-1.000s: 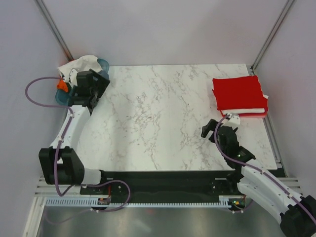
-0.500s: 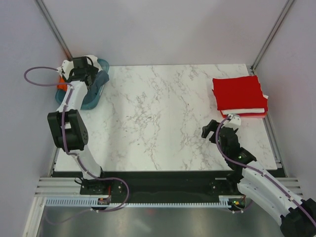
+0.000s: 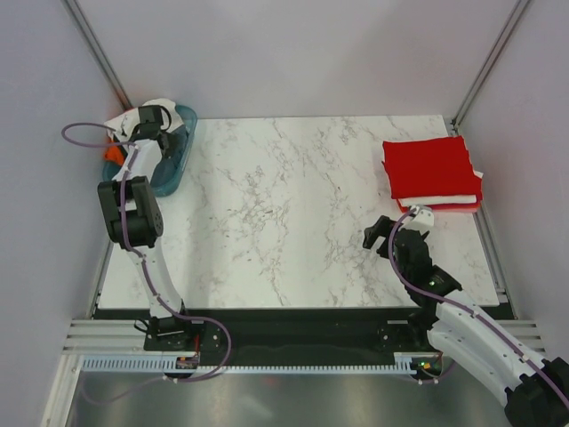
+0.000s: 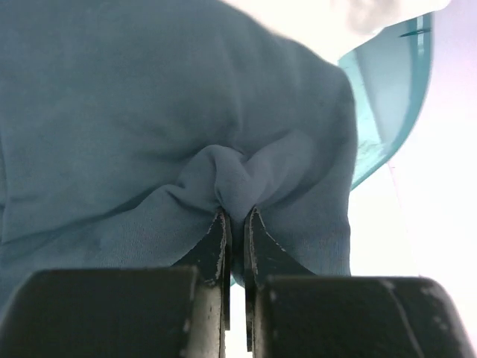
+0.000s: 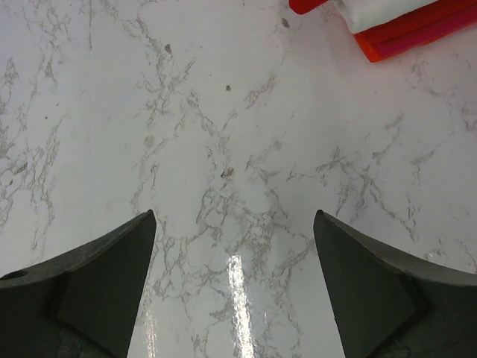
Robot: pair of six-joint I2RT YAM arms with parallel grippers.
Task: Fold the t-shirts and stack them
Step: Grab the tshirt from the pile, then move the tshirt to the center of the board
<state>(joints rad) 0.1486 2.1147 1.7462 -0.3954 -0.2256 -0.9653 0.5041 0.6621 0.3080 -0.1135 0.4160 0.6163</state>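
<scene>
Left tool [image 4: 237,224] pinched tight on fold of blue-grey shirt [image 4: 134,104], down in teal basket [image 4: 391,89] at far left corner of surface [image 3: 284,222]. White shirt [image 3: 129,117] and orange shirt [image 3: 111,154] in same basket (only bits show). Right tool [image 5: 235,224] wide, holding nothing, low over bare marble, right side. Folded red shirt [image 3: 429,166] tops small stack, far right.

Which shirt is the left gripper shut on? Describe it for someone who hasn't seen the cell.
At the marble table's far left corner sits a teal plastic basket holding loose shirts. The left gripper, down inside it, pinches a raised fold of the slate blue-grey t-shirt. Its neighbours are a white t-shirt and an orange t-shirt; it alone is blue-grey.
</scene>
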